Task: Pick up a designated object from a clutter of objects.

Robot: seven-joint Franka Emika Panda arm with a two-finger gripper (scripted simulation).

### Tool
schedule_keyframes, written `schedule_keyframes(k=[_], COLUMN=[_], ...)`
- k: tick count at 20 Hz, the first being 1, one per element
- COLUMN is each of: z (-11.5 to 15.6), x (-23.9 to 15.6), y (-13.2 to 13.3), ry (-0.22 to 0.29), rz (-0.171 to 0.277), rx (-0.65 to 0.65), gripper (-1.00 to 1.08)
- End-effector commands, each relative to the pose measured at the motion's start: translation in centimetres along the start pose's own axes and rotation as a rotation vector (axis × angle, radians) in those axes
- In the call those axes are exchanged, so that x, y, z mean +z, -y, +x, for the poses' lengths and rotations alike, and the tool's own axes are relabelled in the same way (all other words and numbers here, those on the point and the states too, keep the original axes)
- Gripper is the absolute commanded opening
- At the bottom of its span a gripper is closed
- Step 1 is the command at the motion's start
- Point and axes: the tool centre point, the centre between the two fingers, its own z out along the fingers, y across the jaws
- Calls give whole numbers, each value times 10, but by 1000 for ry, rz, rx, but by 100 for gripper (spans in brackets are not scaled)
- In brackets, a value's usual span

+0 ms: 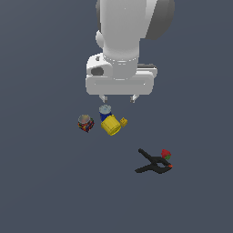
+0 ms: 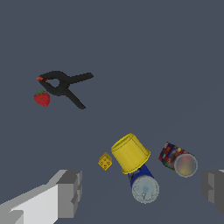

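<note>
The blue can [image 1: 105, 111] with a silver-grey top stands upright, touching the yellow cup [image 1: 110, 125] that lies on its side. In the wrist view the blue can [image 2: 143, 184] sits partly behind the yellow cup [image 2: 130, 152]. My gripper [image 1: 119, 98] hangs open and empty above the can, a little toward the exterior view's right. Its fingers [image 2: 70, 192] spread wide on both sides of the can in the wrist view.
A tiny yellow block [image 1: 123, 121] lies beside the cup. A multicoloured can [image 1: 85, 123] stands at the exterior view's left of the cup. A black spring clamp [image 1: 154, 163] and a red strawberry [image 1: 166, 154] lie apart at the exterior view's right.
</note>
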Motion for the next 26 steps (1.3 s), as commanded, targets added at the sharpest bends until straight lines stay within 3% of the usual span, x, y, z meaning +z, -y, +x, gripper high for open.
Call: schedule_keyframes(k=[1, 11, 26], z=[0, 0, -17], x=[0, 5, 47], y=[0, 23, 0], ry=[0, 19, 13], rz=[0, -18, -10], rx=[0, -36, -77], gripper=[100, 100, 100])
